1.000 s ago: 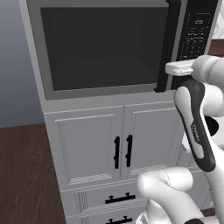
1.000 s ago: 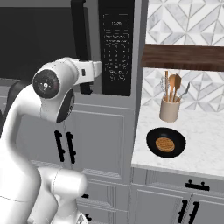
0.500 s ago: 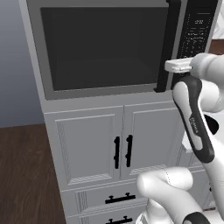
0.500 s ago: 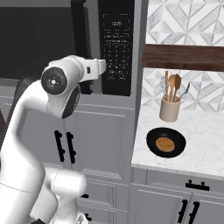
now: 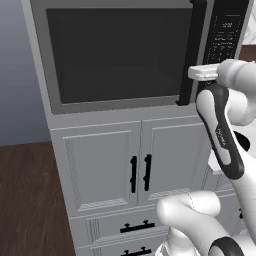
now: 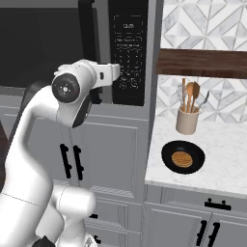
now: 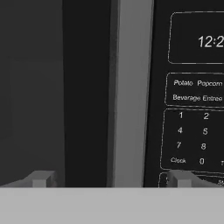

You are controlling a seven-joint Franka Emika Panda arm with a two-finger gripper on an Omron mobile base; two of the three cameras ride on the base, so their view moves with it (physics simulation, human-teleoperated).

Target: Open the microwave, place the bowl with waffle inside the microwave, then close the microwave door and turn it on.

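The microwave (image 5: 55, 112) is built in above grey cabinets, and the microwave door (image 5: 115, 55) is shut, its dark window facing me. A long black handle (image 5: 192, 50) runs down the door's right side beside the black button panel (image 5: 226, 35). My gripper (image 7: 110, 179) is open just in front of the handle (image 7: 86, 96), its fingertips (image 7: 41, 179) straddling the bar and the grey frame strip, touching nothing. The hand also shows as a white block (image 6: 110, 72). The bowl (image 6: 167, 153) with the waffle (image 6: 182, 158) rests on the marble counter to the right.
Grey cabinet doors (image 5: 100, 165) with short black handles sit under the microwave, with drawers below them. A beige utensil crock (image 6: 187, 120) stands behind the bowl on the counter (image 6: 226, 164). A dark wooden shelf (image 6: 202, 62) hangs above it.
The hand has crept a little closer to the microwave front near the handle. The jaws stay wide open. The door and bowl have not moved.
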